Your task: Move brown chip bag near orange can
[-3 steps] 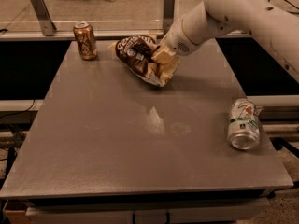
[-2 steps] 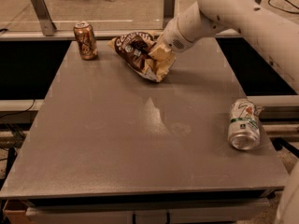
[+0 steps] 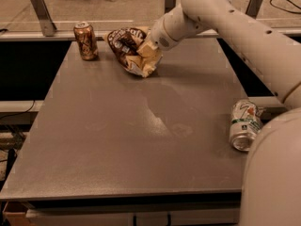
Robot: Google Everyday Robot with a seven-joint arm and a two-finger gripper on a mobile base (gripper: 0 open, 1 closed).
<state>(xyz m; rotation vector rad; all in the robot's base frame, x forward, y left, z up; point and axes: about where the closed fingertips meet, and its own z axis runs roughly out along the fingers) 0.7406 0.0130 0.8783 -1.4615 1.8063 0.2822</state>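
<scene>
The brown chip bag (image 3: pixel 126 47) is crumpled, dark brown with cream edges, at the far middle of the grey table (image 3: pixel 122 140). My gripper (image 3: pixel 145 52) is at the bag's right side, shut on the bag. The bag sits at about table height. The orange can (image 3: pixel 86 41) stands upright at the far left corner, a short gap to the left of the bag.
A silver-white can with a green and red logo (image 3: pixel 245 124) lies on its side at the table's right edge. My white arm (image 3: pixel 235 27) reaches in from the right across the far side. A metal rail with posts (image 3: pixel 41 14) runs behind the table.
My gripper has carried the brown chip bag to the left and farther back, closer to the orange can. Both cans have stayed put.
</scene>
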